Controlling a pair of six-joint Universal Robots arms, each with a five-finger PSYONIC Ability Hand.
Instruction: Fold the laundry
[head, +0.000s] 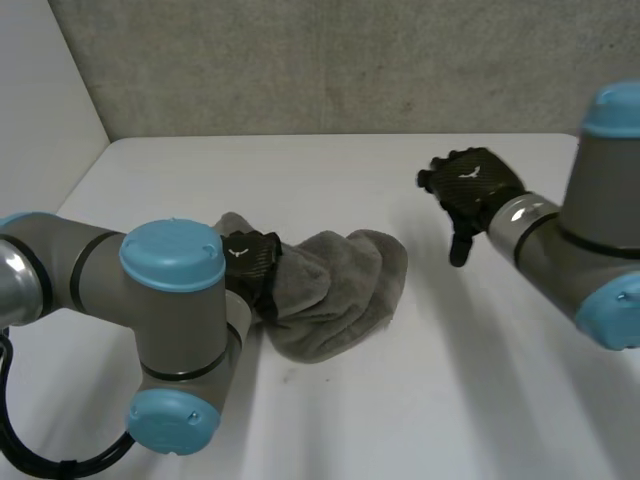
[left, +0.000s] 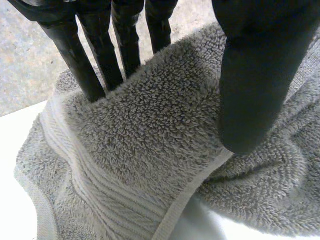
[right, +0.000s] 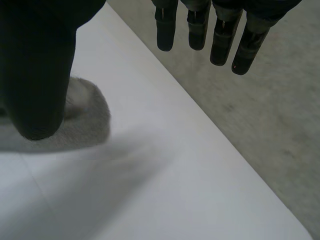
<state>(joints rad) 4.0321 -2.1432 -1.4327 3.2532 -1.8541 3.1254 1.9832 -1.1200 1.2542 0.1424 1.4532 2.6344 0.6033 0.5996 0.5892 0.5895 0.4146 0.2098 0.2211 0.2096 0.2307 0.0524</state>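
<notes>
- The grey towel (head: 335, 295) lies in a crumpled, bunched heap on the white table (head: 450, 380). In the head view it sits left of the table's middle, close in front of the left arm (head: 170, 300).
- The left hand (head: 250, 262) is on the towel's left end, where the cloth humps up against it. The rest of the heap spreads away to the right of the hand.
- In the left wrist view the left hand (left: 255, 75) is open on the towel (left: 150, 150). Its fingers (left: 95, 65) go down behind a raised fold and the thumb is at the fold's near face, with the cloth loose between them.
- A ribbed band and a hemmed edge of the towel run past the fingertips and under the thumb.
- The right hand (head: 470, 185) hangs over the table to the right of the towel, well apart from it.
- In the right wrist view the right hand (right: 35, 65) is spread wide. Its fingers (right: 200, 30) are straight and stand far from the thumb, with nothing held between them.
- The towel's rounded end (right: 85, 115) shows on the table beside that thumb.
- A grey speckled wall (head: 330, 70) stands behind the table's far edge.
</notes>
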